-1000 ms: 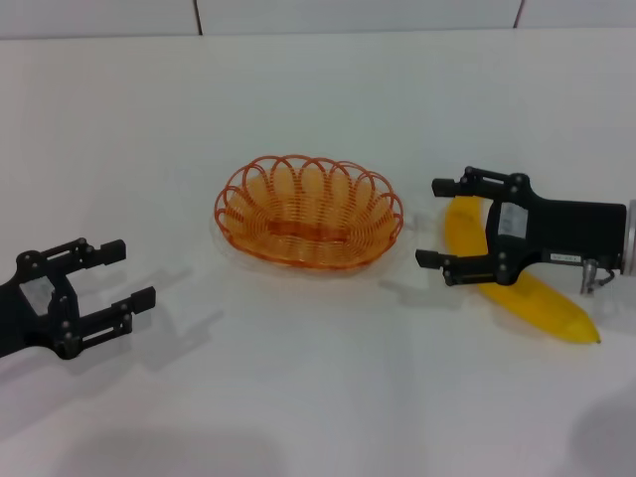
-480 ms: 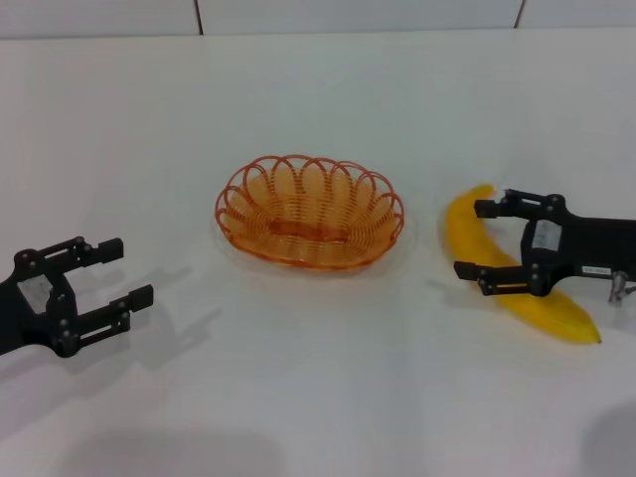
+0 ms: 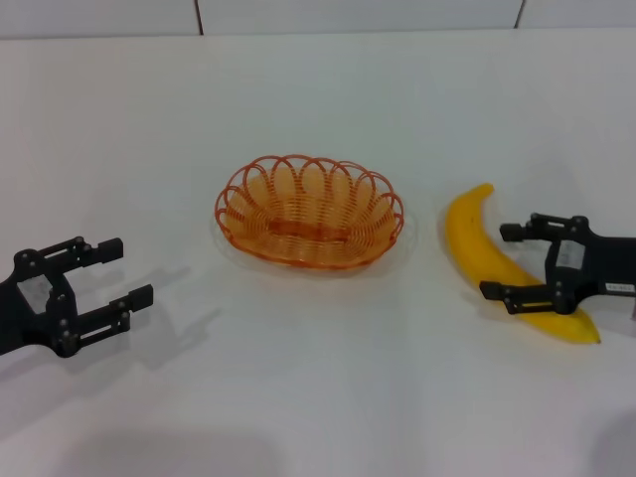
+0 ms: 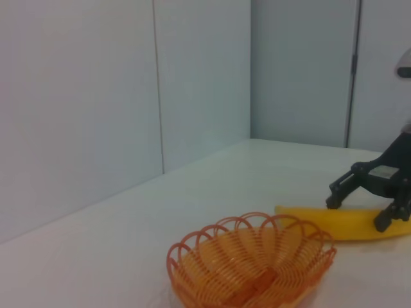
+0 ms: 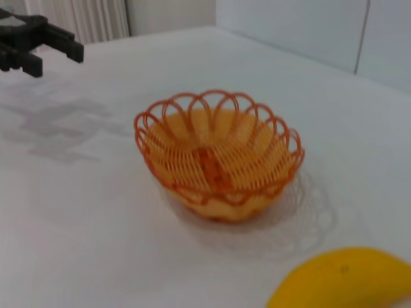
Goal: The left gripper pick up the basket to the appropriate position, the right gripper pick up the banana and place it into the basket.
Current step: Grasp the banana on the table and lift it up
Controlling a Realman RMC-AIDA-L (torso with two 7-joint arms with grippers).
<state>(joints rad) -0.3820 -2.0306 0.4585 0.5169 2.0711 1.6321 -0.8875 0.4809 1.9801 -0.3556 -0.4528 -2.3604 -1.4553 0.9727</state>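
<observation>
A: We see the right gripper [image 3: 512,261] with jaws apart, straddling the banana [image 3: 475,241], which lies flat just right of the basket [image 3: 309,211]. Not clamped yet.

B: Agreed. The left gripper [image 3: 124,270] is also spread and holds nothing, well left of the basket (idle, we judge).

A: The basket sits empty on the white table [image 3: 328,397]; pale wall panels [image 4: 96,96] rise beyond it.
</observation>
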